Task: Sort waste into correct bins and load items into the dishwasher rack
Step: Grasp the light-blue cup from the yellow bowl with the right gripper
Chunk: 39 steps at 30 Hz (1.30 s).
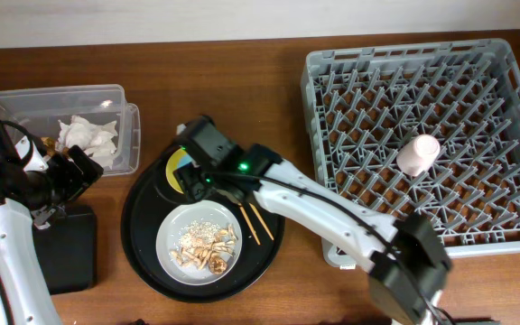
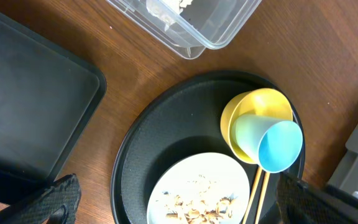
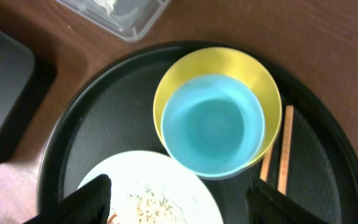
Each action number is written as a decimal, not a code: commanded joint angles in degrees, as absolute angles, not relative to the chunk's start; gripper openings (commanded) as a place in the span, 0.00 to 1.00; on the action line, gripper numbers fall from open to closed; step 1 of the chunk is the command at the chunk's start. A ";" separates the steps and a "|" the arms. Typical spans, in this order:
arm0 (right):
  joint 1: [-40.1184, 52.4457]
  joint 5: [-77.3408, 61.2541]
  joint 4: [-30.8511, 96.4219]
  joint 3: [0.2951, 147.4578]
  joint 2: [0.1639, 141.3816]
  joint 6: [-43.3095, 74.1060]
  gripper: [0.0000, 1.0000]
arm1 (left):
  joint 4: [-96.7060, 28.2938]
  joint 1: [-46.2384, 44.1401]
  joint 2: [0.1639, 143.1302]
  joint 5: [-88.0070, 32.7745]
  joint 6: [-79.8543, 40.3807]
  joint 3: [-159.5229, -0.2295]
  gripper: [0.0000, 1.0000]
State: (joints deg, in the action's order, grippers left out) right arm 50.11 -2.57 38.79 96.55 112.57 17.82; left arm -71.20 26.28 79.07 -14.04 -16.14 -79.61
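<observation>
A yellow bowl stands at the back of the large round black tray, with a light-blue cup lying in it; the left wrist view shows the same bowl and cup. A round white plate of beige crumbs sits in front, and wooden chopsticks lie to its right. My right gripper is open above the bowl and plate, covering most of the bowl in the overhead view. My left gripper is open and empty. A pink cup stands in the grey rack.
The clear box at the back left holds white tissues. The shallow black tray lies in front of it, under my left arm. The round black tray sits between these bins and the rack.
</observation>
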 commanded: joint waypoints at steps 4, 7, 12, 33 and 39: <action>53.06 3.75 47.05 111.90 122.96 12.40 0.63 | -71.22 26.59 78.52 -13.65 -16.71 -79.77 0.99; 54.81 8.21 45.84 112.03 126.34 12.36 0.60 | -71.24 26.59 78.52 -13.65 -16.71 -79.77 0.99; 56.31 11.64 44.38 112.03 129.10 12.23 0.54 | -71.24 26.59 78.52 -13.65 -16.71 -79.77 0.99; 56.14 18.28 60.14 132.84 130.85 12.45 0.04 | -71.22 26.59 78.52 -13.65 -16.71 -79.77 0.99; 53.47 5.30 63.29 135.48 130.91 12.25 0.31 | -71.24 26.59 78.52 -13.65 -16.71 -79.77 1.00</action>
